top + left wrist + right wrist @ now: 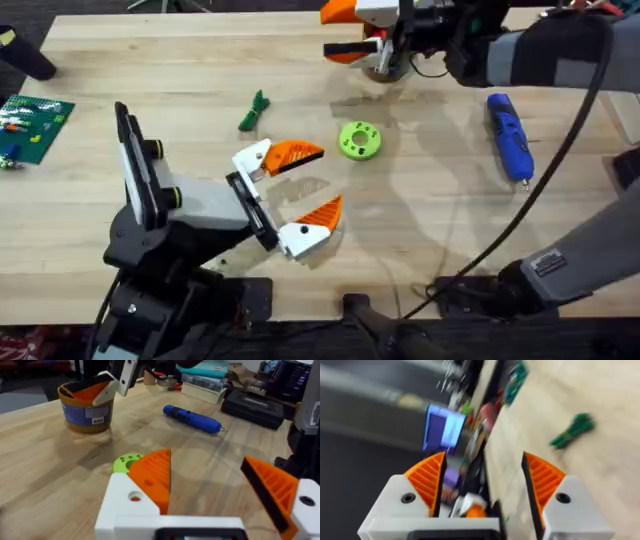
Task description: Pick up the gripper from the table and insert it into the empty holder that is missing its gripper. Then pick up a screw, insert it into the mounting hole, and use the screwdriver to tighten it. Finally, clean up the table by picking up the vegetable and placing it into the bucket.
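Cleanup looks in hand: the vegetable (255, 110) lies mid-bench toward the far edge, while left hand (329, 178), near the disc, and right hand (328, 32), by the far-edge bucket (85, 412), are spread empty; next, pinch it.

Screwdriver (508, 135) blue; vegetable (254, 111) dk green; bucket (86, 406) yellow-orange; disc (359, 140) lt green.

Overhead looks down and forward over the whole table (180, 90), arm bases along the bottom edge; left wrist rides low near the wood, facing across to the screwdriver (192, 417) and bucket (86, 407), both also in the overhead's upper right; right wrist tilts steeply, the vegetable (572, 430) at its upper right.
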You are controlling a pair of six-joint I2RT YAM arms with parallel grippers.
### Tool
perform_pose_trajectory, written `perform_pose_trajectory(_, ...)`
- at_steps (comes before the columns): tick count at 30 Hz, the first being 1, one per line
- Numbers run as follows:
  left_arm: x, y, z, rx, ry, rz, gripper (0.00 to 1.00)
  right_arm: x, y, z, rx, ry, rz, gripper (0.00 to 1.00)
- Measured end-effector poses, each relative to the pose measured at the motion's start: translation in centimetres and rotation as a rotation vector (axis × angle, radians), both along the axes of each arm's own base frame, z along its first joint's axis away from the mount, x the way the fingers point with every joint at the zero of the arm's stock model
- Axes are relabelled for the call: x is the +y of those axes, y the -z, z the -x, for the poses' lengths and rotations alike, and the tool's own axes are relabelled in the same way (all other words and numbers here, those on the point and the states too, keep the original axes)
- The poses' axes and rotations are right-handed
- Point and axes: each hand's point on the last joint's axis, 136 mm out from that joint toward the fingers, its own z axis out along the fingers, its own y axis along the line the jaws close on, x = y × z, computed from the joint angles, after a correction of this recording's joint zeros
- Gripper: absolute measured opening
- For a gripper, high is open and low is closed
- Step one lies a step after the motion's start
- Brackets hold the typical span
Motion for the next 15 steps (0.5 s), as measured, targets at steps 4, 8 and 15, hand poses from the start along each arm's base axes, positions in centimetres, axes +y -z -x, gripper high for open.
perform_pose_trajectory(4, 0.0, 0.0, 0.0, 0.0, 0.0, 0.0, 0.982, -1.4, 2.4, -2.7, 0.034, 0.163, 0.073, 0.817)
perform_pose_trajectory(8, 0.0, 0.0, 0.0, 0.0, -0.002, 0.001, 0.982, -2.4, 4.0, -4.6, -0.025, 0.28, 0.151, 0.817)
perform_pose_trajectory(15, 0.0, 0.0, 0.0, 0.002, -0.002, 0.001, 0.982, -4.2, 3.2, -6.4, -0.133, 0.339, 0.177, 0.817)
